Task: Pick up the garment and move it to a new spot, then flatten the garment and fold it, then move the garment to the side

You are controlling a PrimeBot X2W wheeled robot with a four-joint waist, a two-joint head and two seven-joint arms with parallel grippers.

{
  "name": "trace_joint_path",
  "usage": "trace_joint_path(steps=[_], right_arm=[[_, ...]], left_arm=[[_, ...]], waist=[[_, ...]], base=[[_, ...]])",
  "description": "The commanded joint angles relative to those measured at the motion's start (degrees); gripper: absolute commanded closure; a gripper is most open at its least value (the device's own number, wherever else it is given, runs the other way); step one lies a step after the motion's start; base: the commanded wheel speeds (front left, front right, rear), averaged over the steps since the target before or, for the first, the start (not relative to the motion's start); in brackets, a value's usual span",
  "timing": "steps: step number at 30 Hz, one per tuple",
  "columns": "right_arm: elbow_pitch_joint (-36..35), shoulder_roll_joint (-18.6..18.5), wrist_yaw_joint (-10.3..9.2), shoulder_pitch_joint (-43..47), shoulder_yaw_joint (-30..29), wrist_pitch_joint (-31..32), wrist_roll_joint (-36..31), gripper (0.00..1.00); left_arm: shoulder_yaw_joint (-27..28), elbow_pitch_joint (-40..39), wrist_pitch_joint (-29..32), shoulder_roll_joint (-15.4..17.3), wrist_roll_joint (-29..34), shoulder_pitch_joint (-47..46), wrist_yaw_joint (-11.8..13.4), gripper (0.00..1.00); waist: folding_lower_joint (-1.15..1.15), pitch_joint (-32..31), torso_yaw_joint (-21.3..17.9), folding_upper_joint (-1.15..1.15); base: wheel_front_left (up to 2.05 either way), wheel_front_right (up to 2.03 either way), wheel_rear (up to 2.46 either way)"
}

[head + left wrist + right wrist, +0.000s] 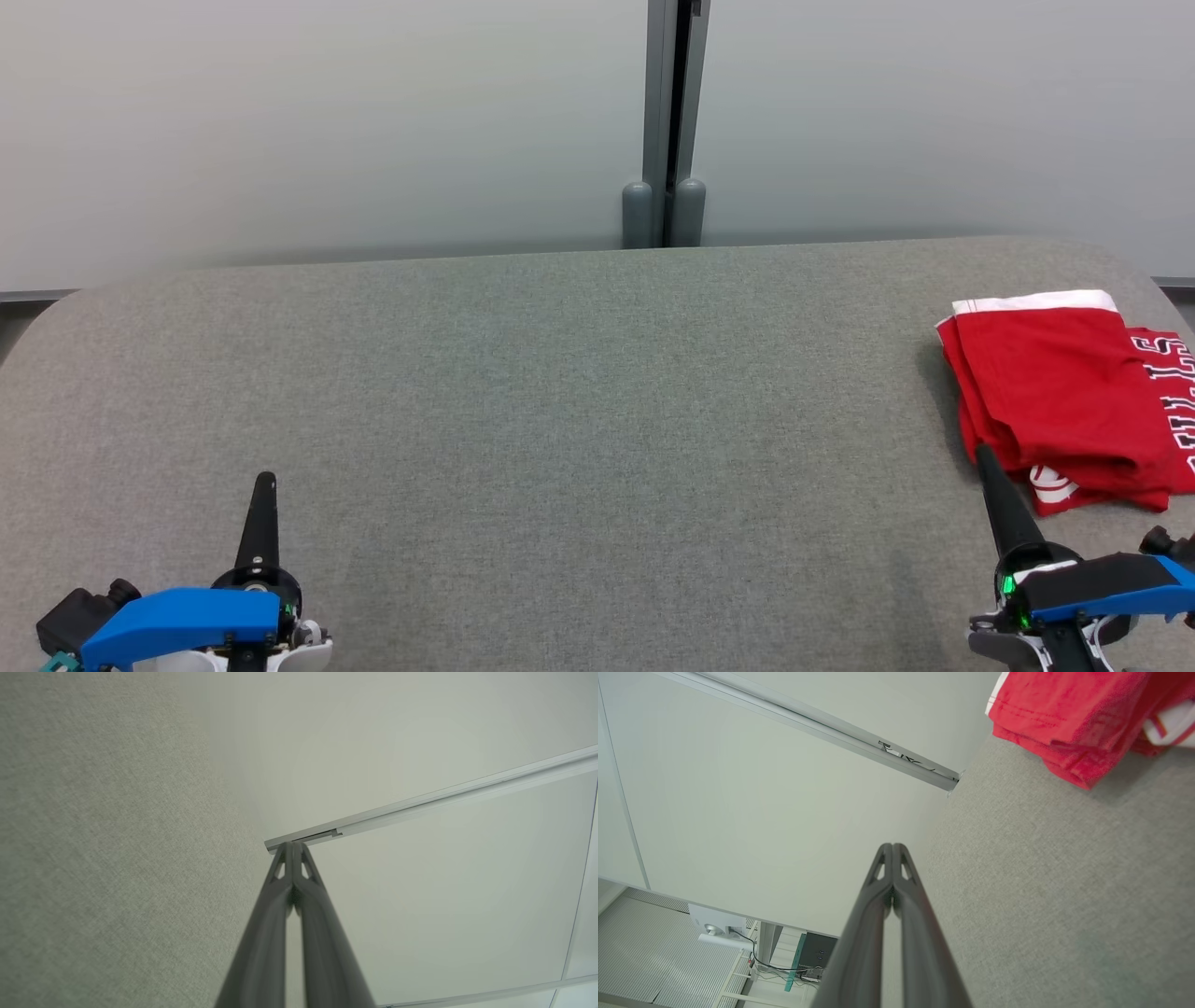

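At the far right of the surface (560,420) lies the folded red garment (1055,392), soft and limp; I would pinch its near edge, left hand (266,480) and right hand (981,455) both pressed together, empty.

A folded red cloth garment (1064,392) with a white band and white letters is laid at the far right of the grey fabric-covered table (560,392). The left gripper (266,481) is seen at the lower left, fingers pressed together, well apart from it. The right gripper (982,455), also closed, is pointed at the garment's near edge; contact cannot be judged.
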Motion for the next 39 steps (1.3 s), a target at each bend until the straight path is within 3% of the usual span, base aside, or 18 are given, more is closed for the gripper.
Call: trace_joint_path(steps=[1, 39], right_arm=[[-0.2, 0.0, 0.02, -1.1, -0.2, 0.1, 1.4, 1.0], [1.0, 0.3, 0.02, -2.2, -0.8, 1.4, 19.1, 1.0]], left_arm=[[0.5, -0.6, 0.5, 0.1, -1.1, -1.5, -0.1, 1.0], [3.0, -0.8, 5.1, -0.9, -15.5, -3.7, -0.1, 1.0]], waist=[[0.0, 0.0, 0.0, 0.0], [0.0, 0.2, 0.1, 0.0]], base=[[0.0, 0.0, 0.0], [0.0, 0.0, 0.0]])
